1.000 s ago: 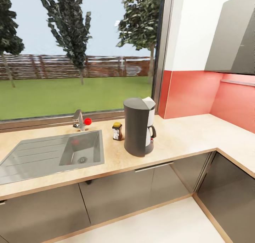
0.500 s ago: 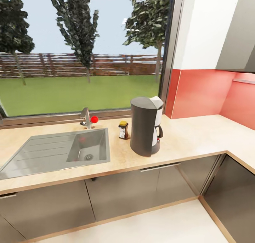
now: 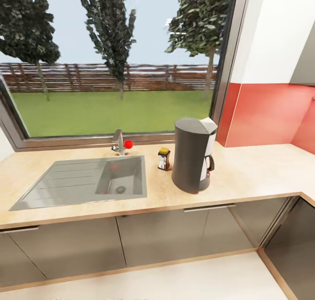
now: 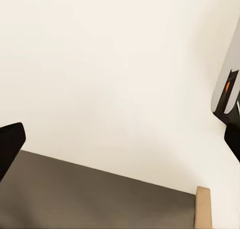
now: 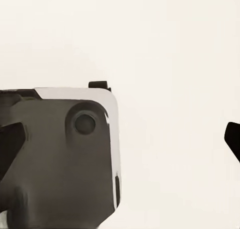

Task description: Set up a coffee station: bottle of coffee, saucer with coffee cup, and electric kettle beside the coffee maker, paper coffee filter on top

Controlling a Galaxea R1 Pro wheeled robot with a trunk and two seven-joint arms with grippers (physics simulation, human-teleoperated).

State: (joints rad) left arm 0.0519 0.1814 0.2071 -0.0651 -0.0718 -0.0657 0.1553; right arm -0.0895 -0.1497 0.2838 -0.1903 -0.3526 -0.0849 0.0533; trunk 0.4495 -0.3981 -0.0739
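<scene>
In the head view a dark grey coffee maker [image 3: 192, 155] stands upright on the beige countertop [image 3: 256, 173]. A white paper filter [image 3: 208, 125] sits on its top at the right side. A small coffee bottle [image 3: 164, 158] with a yellow cap stands just left of the coffee maker, near it but apart. My left gripper [image 4: 120, 144] is open over pale floor, with nothing between its dark fingertips [image 4: 9, 145]. My right gripper [image 5: 122, 141] is open too, with a grey part of the robot beneath it.
A steel sink [image 3: 85, 184] with drainboard lies left of the bottle, a faucet [image 3: 118, 141] with a red knob behind it. A big window is behind the counter, a red backsplash [image 3: 262, 114] at right. Grey cabinet doors [image 3: 175, 232] front the counter, which turns a corner at right.
The picture has shifted right and, for the most part, slightly up, so the camera has moved. The coffee maker, filter and bottle keep their places on the counter.
</scene>
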